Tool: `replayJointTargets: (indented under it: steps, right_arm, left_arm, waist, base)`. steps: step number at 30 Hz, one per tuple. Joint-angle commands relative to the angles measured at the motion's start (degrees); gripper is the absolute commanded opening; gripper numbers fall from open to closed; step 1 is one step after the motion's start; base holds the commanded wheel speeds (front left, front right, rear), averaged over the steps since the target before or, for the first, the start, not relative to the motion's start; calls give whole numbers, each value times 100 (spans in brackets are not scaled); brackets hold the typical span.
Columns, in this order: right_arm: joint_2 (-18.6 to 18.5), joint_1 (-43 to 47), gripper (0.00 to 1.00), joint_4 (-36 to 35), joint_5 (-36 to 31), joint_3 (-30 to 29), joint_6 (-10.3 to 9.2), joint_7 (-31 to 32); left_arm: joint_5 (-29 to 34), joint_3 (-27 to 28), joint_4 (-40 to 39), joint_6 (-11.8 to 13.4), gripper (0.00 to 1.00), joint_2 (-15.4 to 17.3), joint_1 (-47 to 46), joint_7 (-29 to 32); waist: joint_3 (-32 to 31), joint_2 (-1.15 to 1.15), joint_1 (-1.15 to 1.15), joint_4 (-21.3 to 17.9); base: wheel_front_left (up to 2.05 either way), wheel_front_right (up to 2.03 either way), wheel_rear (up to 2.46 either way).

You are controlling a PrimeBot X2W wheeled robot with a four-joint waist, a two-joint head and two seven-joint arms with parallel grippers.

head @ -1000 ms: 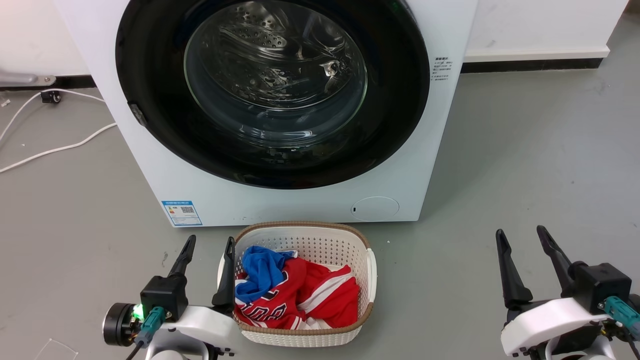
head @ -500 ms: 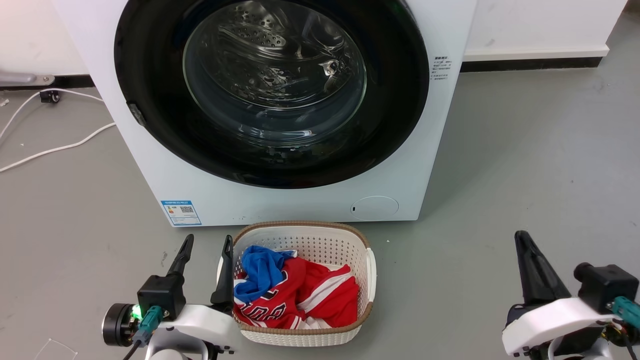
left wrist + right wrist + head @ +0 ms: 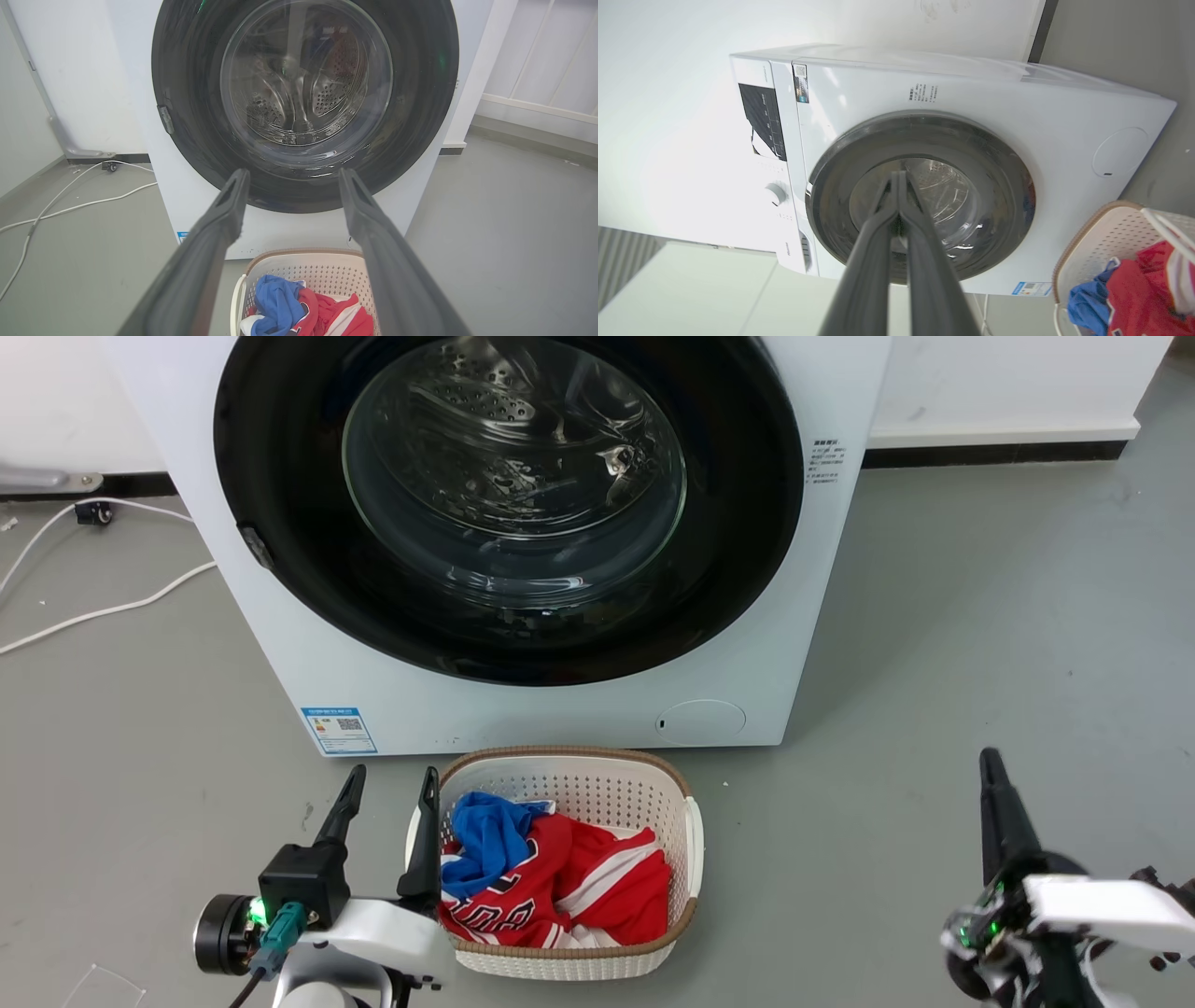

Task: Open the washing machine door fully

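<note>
The washing machine door [image 3: 513,476] is a big round door with a glossy black rim and a bulging clear glass centre, and it lies shut flat against the white machine. The left wrist view faces the door [image 3: 303,84] head-on, and the right wrist view shows the door [image 3: 980,186] turned sideways. My left gripper [image 3: 392,784] is open and empty, low on the floor side, beside the laundry basket and well short of the door. My right gripper [image 3: 988,761] is at the lower right, rolled on its side. Its fingertips meet on nothing, and it points at the door from afar [image 3: 896,176].
A white basket [image 3: 569,761] with red and blue clothes stands on the floor right before the machine. A small latch piece [image 3: 254,549] sits on the door's left rim. A round white flap [image 3: 700,721] is low on the machine. White cables [image 3: 93,611] trail at the left.
My right gripper has gone from open to shut and has rolled onto its side, drifting slightly right. The left gripper and the door have stayed as they were.
</note>
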Motion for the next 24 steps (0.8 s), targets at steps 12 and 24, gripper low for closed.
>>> replayJointTargets:
  steps: [12, 24]
  right_arm:
    - [-286, -1681, 0, 917, 2998, -288, 1, 183]
    - [-1736, -4774, 0, 2823, 3096, 777, 1, 842]
  left_arm:
    - [43, -38, -318, -33, 100, -89, -245, -15]
    - [103, -197, -696, -45, 100, -159, -937, -14]
  waist:
    - [420, 0, 0, 11]
    - [1461, 0, 0, 342]
  base:
    - [0, 0, 0]
    - [0, 0, 0]
